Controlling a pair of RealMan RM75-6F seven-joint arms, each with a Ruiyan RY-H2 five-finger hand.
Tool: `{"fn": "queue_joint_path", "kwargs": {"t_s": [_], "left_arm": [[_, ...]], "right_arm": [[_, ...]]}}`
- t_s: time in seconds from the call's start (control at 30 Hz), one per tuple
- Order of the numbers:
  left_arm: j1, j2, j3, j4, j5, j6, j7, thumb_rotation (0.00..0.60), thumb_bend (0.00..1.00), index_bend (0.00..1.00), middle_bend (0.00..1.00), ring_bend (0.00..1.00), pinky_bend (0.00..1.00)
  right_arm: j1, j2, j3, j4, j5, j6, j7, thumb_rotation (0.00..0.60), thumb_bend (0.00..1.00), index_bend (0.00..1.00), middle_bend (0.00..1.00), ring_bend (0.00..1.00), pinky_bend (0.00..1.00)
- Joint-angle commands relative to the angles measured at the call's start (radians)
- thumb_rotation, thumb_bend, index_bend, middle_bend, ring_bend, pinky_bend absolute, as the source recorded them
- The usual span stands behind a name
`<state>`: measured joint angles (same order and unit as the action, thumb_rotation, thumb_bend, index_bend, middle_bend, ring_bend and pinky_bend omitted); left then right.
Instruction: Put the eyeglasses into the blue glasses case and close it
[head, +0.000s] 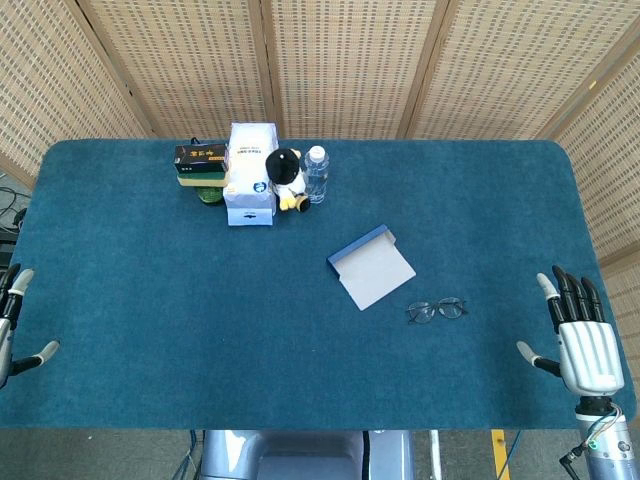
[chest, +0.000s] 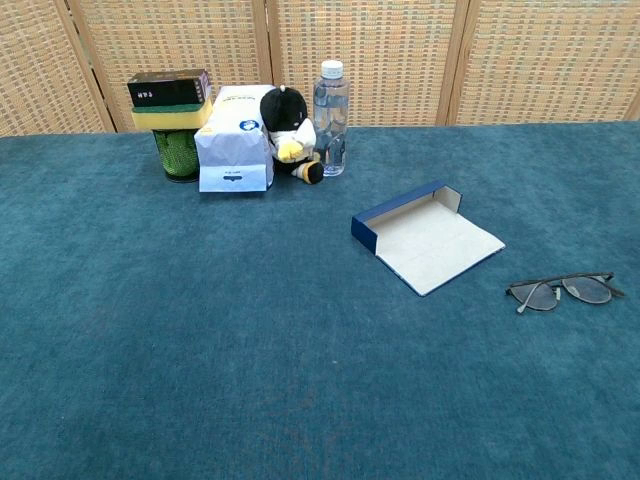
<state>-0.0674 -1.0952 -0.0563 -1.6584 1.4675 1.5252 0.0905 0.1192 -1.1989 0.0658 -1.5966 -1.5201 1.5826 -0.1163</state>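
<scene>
The blue glasses case (head: 371, 267) (chest: 425, 238) lies open in the middle of the table, its pale grey flap spread flat toward the front right. Thin dark-framed eyeglasses (head: 437, 310) (chest: 564, 291) lie folded on the cloth just right of and in front of the case. My right hand (head: 578, 336) hovers at the table's right front edge, fingers spread, holding nothing, well right of the eyeglasses. My left hand (head: 14, 325) shows only partly at the left edge, fingers apart and empty. The chest view shows neither hand.
At the back left stand a white tissue box (head: 250, 175), a black-and-white plush toy (head: 286, 178), a clear water bottle (head: 316, 173) and a green cup (chest: 178, 152) topped with a yellow sponge and a dark box. The blue-clothed table (head: 150, 300) ends before wicker screens.
</scene>
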Motion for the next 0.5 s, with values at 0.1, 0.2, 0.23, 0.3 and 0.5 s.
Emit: {"fn": "queue_joint_path", "kwargs": {"t_s": [0.1,0.2,0.23,0.3,0.5], "left_arm": [[-0.001,-0.003,0.003,0.006,0.005,-0.003,-0.002,0.600,0.00,0.00,0.00,0.00,0.00],[0.000,-0.003,0.002,0.008,0.005,-0.002,-0.006,0.600,0.00,0.00,0.00,0.00,0.00],[0.000,-0.003,0.002,0.008,0.005,-0.002,-0.006,0.600,0.00,0.00,0.00,0.00,0.00],[0.000,-0.003,0.001,0.008,0.005,-0.002,-0.009,0.600,0.00,0.00,0.00,0.00,0.00],[-0.013,-0.012,0.001,0.029,0.020,-0.013,-0.013,0.600,0.00,0.00,0.00,0.00,0.00]], "right_arm": [[-0.004,0.010,-0.002,-0.014,0.005,-0.012,-0.010,0.600,0.00,0.00,0.00,0.00,0.00],[-0.003,0.012,-0.002,-0.018,0.005,-0.021,-0.013,0.600,0.00,0.00,0.00,0.00,0.00],[-0.002,0.012,-0.002,-0.018,0.004,-0.022,-0.013,0.600,0.00,0.00,0.00,0.00,0.00],[0.002,0.010,-0.004,-0.014,-0.006,-0.028,-0.008,0.600,0.00,0.00,0.00,0.00,0.00],[0.089,-0.009,-0.005,0.051,-0.074,-0.134,0.065,0.600,0.00,0.14,0.00,0.00,0.00]]}}
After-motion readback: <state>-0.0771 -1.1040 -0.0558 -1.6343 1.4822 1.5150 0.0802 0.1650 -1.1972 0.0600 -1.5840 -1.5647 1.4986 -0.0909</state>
